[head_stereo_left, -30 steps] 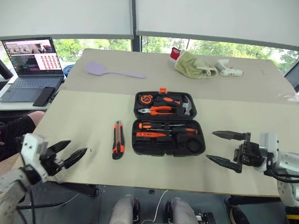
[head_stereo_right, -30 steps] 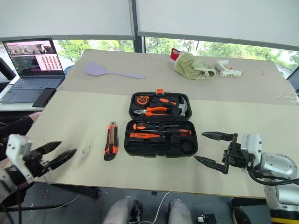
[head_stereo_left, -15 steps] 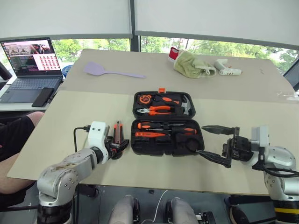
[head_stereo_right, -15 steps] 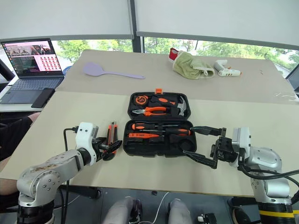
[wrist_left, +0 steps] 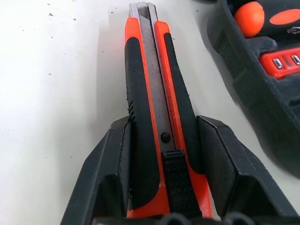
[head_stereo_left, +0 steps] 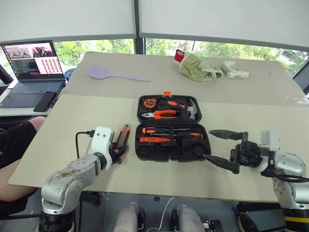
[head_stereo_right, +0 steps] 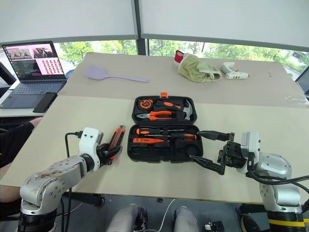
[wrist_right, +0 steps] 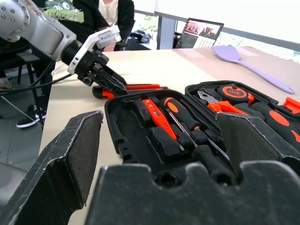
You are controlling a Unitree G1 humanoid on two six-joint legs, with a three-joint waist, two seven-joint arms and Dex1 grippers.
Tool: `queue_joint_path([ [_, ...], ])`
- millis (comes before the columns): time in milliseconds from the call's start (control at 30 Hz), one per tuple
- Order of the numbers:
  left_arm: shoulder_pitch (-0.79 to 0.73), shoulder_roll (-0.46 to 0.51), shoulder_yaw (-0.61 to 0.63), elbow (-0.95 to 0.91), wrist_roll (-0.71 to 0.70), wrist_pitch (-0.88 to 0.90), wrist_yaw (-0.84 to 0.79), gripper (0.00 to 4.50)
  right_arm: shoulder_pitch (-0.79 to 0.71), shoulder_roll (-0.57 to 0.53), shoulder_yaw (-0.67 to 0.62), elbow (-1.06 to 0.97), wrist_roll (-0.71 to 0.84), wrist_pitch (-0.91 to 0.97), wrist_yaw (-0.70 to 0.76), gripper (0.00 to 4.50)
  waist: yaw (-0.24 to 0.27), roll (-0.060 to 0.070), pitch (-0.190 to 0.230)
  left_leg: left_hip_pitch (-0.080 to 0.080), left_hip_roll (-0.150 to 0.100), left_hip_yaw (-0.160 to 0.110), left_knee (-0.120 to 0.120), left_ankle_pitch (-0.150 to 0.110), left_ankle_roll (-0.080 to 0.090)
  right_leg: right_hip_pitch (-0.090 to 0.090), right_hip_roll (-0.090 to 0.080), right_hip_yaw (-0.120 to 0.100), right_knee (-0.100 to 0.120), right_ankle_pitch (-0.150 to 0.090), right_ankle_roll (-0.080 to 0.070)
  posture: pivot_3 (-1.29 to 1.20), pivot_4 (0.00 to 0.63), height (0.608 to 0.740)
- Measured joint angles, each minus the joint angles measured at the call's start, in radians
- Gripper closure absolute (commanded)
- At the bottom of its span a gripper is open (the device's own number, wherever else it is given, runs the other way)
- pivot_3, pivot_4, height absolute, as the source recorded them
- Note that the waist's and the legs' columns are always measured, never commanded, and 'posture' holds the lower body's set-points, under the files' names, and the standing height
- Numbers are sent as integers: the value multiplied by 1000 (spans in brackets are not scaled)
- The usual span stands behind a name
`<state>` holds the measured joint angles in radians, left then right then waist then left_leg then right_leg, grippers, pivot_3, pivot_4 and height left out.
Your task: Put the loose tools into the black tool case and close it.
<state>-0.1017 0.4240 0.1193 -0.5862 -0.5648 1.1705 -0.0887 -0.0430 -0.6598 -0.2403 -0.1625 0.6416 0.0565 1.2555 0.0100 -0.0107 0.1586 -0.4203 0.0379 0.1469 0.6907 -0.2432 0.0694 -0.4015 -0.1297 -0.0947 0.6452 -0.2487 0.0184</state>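
An office or lab workroom is showing here: wide beige tables (head_stereo_left: 251,121) are standing under large windows (head_stereo_left: 96,48) with white roller blinds (head_stereo_left: 67,19) pulled partway down, and green trees are showing outside. An open laptop (head_stereo_left: 31,67) with a phone (head_stereo_left: 45,100) beside it is sitting on a side desk, and a seated person (wrist_right: 105,11) is watching nearby.

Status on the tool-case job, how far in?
Done: screwdrivers and tester pen sit in the open black tool case. In hand: left tool closed around the utility knife, beside the case. Left: seat the knife, shut the lid. Right tool open, empty.
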Motion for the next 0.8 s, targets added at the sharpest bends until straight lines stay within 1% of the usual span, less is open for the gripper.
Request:
queue_joint_path([
  [133,34,17,40,-5,1,-42,-33,2831,6,-1,-5,0,0,0,3,0,-7,0,0,0,1,0,-1,0,0,-1,0,0,0,0,-1,0,150,740],
  [267,71,124,139,61,45,-184,-131,2831,12,-16,-8,1,0,4,8,0,-6,-1,1,0,1,0,-4,2,-4,-4,1,-1,1,0,-4,0,150,740],
  [300,69,150,158,81,48,-231,-178,2831,14,-24,-10,2,0,5,10,0,-3,-1,1,0,1,0,-4,2,-4,-4,1,-1,0,0,-4,0,150,740],
  [333,67,187,172,105,48,-311,-269,2831,18,-32,-14,2,0,5,12,0,2,-1,1,-1,1,0,-4,2,-4,-4,0,-2,-1,-1,-4,0,150,740],
  [433,45,311,146,156,19,-506,-600,2831,34,-48,-34,3,2,6,10,0,15,-1,1,-3,1,0,-4,1,-3,-9,-1,-4,-5,0,-3,0,150,740],
  [500,-10,356,90,173,-28,-558,-799,2831,58,-62,-62,0,8,7,9,0,20,-1,1,-4,0,0,-4,0,-2,-8,-3,-3,-6,1,-2,0,150,740],
  [533,-77,380,20,186,-48,-559,-915,2831,73,-73,-78,0,8,8,9,0,26,-1,1,-4,-1,1,-4,0,-2,-7,-2,-3,-8,1,0,0,150,740],
  [600,-167,395,-78,207,-55,-559,-1030,2831,94,-84,-98,-2,7,8,9,0,27,-1,1,-4,-2,1,-4,0,-1,-3,-1,-3,-7,2,0,0,150,740],
  [633,-209,396,-130,219,-47,-561,-1075,2831,110,-87,-111,-4,7,8,8,0,27,-1,1,-4,-2,1,-4,0,-1,-3,0,-3,-7,2,0,0,150,740],
  [667,-237,395,-168,231,-35,-562,-1101,2831,118,-87,-116,-5,7,8,8,0,25,-1,1,-4,-2,2,-4,3,5,-3,1,-3,-6,1,0,0,150,740],
  [733,-331,382,-288,282,41,-565,-1133,2831,154,-89,-140,-18,8,13,-2,0,27,-1,1,-4,-3,2,-4,6,8,-3,2,-3,-5,1,1,0,150,740],
  [767,-417,335,-377,341,113,-574,-1137,2831,186,-90,-159,-50,9,21,-19,0,29,0,1,-4,-4,2,-4,7,9,-3,2,-2,-4,1,1,0,150,740],
  [800,-464,296,-435,380,164,-584,-1129,2831,200,-90,-167,-77,10,29,-30,0,31,0,1,-4,-4,2,-4,7,10,-3,2,-2,-4,0,2,0,150,740],
])
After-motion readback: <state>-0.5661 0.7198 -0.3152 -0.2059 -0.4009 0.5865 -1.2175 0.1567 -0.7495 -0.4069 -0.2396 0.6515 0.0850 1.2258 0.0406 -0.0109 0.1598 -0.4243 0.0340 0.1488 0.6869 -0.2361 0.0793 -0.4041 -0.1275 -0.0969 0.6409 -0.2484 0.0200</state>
